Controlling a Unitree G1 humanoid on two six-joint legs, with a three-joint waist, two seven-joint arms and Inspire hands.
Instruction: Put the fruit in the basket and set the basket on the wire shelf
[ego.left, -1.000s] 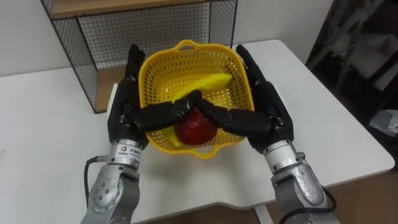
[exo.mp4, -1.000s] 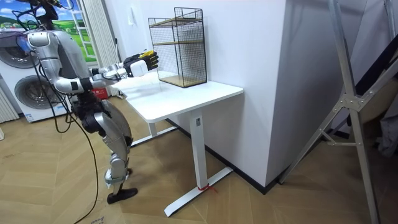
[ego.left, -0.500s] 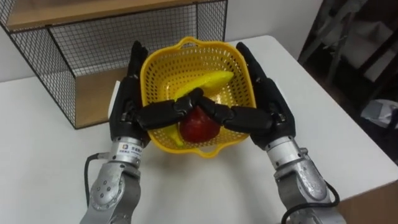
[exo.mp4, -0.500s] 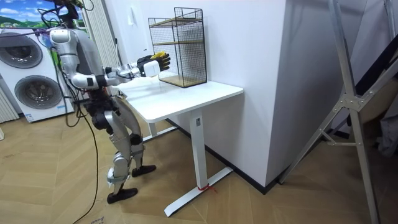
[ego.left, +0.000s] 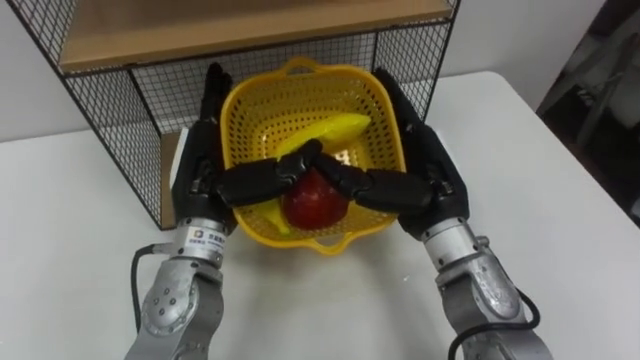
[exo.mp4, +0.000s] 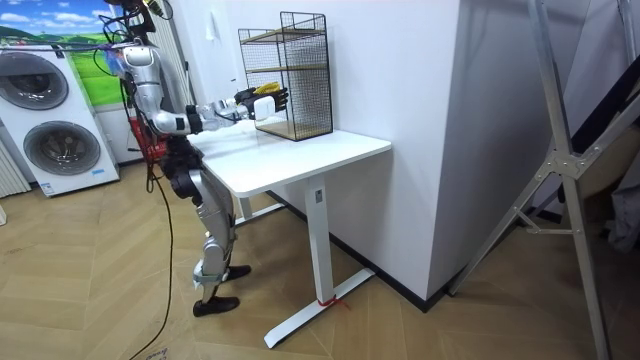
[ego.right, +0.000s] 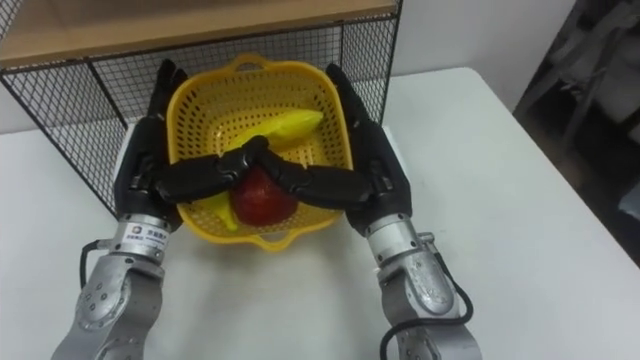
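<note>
Basket (ego.left: 262, 112) nearer wire shelf (ego.left: 110, 100) | left robot hand (ego.left: 200, 180), right robot hand (ego.left: 430, 180) clasp it | eye views: apple (ego.left: 312, 202) inside

Yellow basket (ego.left: 250, 112), red fruit (ego.left: 312, 203) — perhaps apple

The robot stands at the end of the white table (exo.mp4: 300, 152) on the room view's left, both arms stretched forward, with the left hand (exo.mp4: 249, 95) and right hand (exo.mp4: 273, 102) raised above the tabletop and a yellow basket (exo.mp4: 268, 92) held between them. The wire shelf (exo.mp4: 296, 75) stands directly ahead of the hands, its open front just beyond the fingertips. Two washing machines (exo.mp4: 58, 135) stand well behind the hands, past the robot.
</note>
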